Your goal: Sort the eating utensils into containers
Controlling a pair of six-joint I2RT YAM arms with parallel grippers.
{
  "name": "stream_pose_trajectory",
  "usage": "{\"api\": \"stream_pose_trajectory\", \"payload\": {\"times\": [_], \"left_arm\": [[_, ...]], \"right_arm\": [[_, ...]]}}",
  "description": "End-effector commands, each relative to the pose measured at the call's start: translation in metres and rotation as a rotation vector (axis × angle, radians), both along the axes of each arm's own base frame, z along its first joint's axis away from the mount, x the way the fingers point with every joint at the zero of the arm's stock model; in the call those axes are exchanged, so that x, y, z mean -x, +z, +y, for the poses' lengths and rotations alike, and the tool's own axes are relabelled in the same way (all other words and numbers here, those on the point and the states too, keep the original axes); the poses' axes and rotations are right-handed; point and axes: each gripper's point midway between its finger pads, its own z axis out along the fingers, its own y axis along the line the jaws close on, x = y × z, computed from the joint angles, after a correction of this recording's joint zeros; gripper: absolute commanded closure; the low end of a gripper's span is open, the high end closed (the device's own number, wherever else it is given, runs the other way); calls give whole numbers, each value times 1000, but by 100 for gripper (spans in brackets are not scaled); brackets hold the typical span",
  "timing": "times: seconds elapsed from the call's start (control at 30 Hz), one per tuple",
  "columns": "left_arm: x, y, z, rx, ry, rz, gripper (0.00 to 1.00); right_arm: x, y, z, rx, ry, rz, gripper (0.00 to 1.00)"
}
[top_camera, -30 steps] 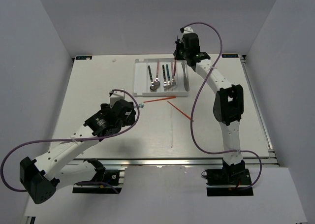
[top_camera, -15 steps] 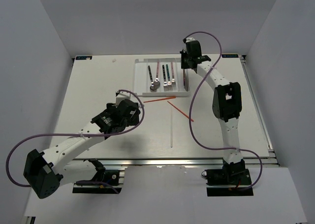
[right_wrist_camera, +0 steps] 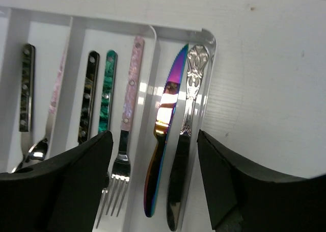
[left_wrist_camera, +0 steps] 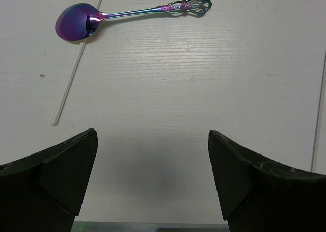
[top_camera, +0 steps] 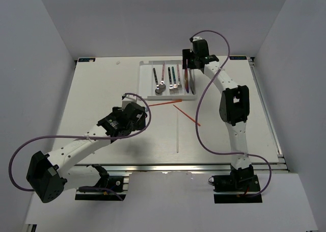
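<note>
The white divided tray (top_camera: 168, 96) stands at the table's far middle. My right gripper (top_camera: 188, 63) hangs open over its right-hand compartment, where an iridescent knife (right_wrist_camera: 163, 135) lies free beside a silver knife (right_wrist_camera: 186, 120). Three forks (right_wrist_camera: 125, 120) and two spoons (right_wrist_camera: 26, 89) fill the other compartments. My left gripper (top_camera: 144, 116) is open and low over the table, empty. Ahead of it lies an iridescent purple spoon (left_wrist_camera: 81, 22), with its ornate handle pointing right. Two red-orange chopsticks (top_camera: 164, 104) lie on the table in front of the tray.
A thin white chopstick (top_camera: 177, 132) lies lengthwise near the table's middle. In the left wrist view a white stick (left_wrist_camera: 76, 63) lies under the spoon's bowl. The grey side walls and the table's rail edge (top_camera: 275, 135) bound the space.
My right gripper has opened and let the iridescent knife go into the tray's right compartment. My left arm has moved slightly right.
</note>
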Motion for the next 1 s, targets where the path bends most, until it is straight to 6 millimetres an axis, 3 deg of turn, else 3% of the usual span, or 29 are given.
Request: {"api": "stream_pose_trajectory", "payload": {"times": [0.0,0.1,0.13,0.17,0.2,0.23,0.27,0.3,0.33,0.37,0.4,0.5,0.53,0.6,0.63,0.67,0.73,0.83,0.97], "left_arm": [[-9,10,-8,54,34,-33,2],[-17,27,3,42,124,-85,2],[-22,33,13,8,176,-119,2],[-22,36,20,-9,204,-124,2],[-28,46,25,-5,234,-143,2],[-30,47,28,-14,251,-144,2],[-33,48,32,-12,264,-138,2],[-40,52,39,-7,287,-137,2],[-44,51,42,3,292,-126,2],[-47,48,37,48,270,-94,2],[-54,46,49,76,312,-79,2],[-65,39,55,129,379,-56,2],[-68,43,54,140,401,-53,2],[-78,31,50,143,482,-13,2],[-83,43,50,142,524,-7,2],[-90,30,48,139,601,26,2],[-93,43,61,105,759,-1,2],[-97,30,64,133,960,-7,2],[-109,9,45,299,1090,-11,5]], "right_arm": [[-7,67,2,-49,-1,-111,27],[22,86,10,-38,70,-129,26],[41,110,17,-53,116,-159,26],[62,82,16,-39,150,-84,26],[78,77,22,-46,205,-65,26],[100,93,29,-73,252,-83,26],[126,55,25,-56,261,1,26],[140,48,27,-64,274,5,26],[155,63,35,-81,296,-41,26],[176,34,30,-60,289,23,26],[188,42,31,-63,285,0,26],[223,27,29,-46,247,20,26],[229,27,31,-78,229,27,26],[243,22,22,-94,208,41,25],[246,21,19,-102,182,50,25],[249,21,17,-107,173,49,25],[255,19,10,-106,153,47,24],[260,21,5,-108,137,42,24],[266,25,-2,-112,129,24,23]]}}
